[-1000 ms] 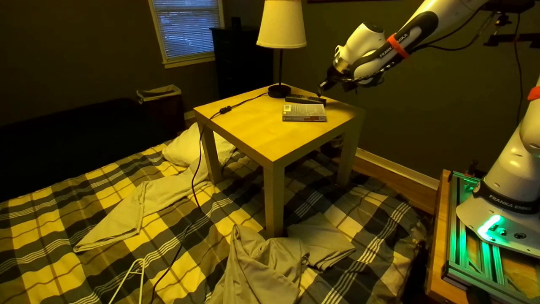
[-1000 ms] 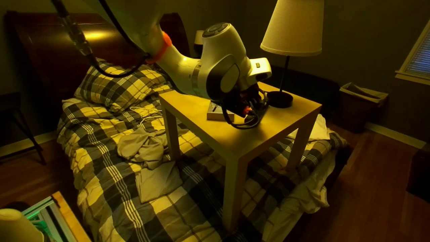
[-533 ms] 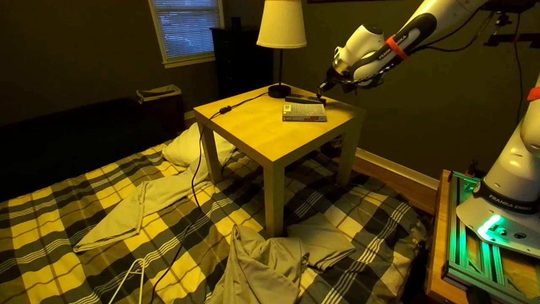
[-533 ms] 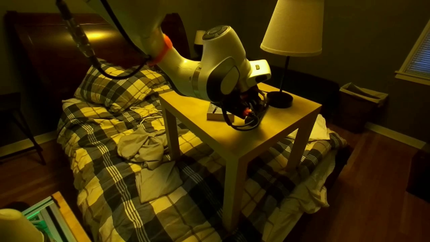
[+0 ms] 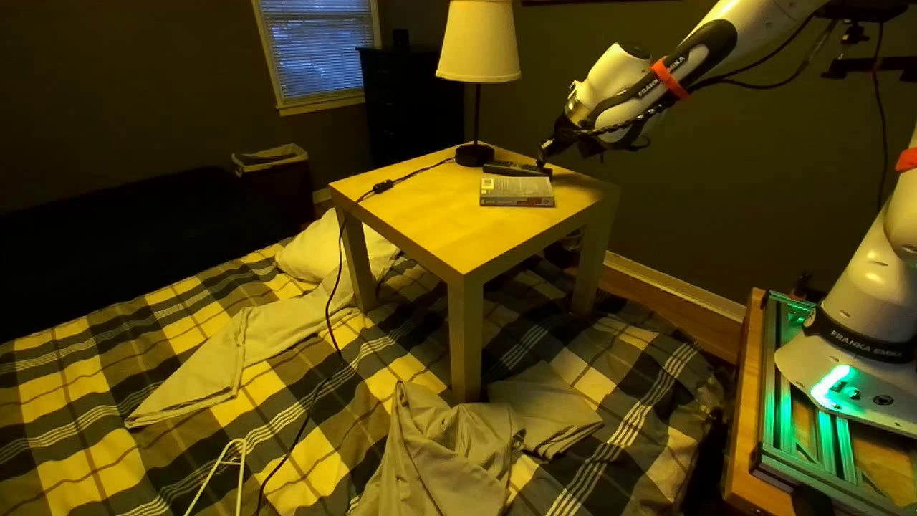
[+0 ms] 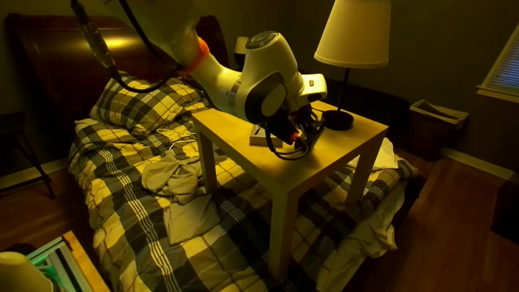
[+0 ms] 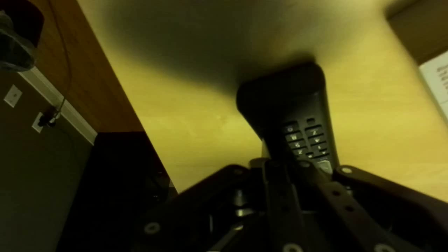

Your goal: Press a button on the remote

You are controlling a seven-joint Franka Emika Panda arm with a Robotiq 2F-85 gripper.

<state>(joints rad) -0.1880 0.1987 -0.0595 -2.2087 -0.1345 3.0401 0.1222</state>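
Wrist view: the tool (image 7: 279, 157), its jaws together and gripping nothing, reaches over the remote (image 7: 308, 108), which lies face up on the desk (image 7: 371, 154); whether they touch, I cannot tell. In an exterior view, the remote lies near the book (image 5: 516, 191), one end just beside the lamp (image 5: 478, 43). In an exterior view, the arm (image 6: 267, 77) and tool hide most of the remote.

I count one remote (image 7: 309, 108) and one table (image 5: 437, 218) (plus two lamps (image 6: 352, 36) (image 6: 241, 45)).

The table (image 5: 430, 222) carries 1 lamp (image 5: 478, 61), its cord (image 5: 383, 186), 1 remote (image 5: 510, 169), 1 book (image 5: 516, 190).
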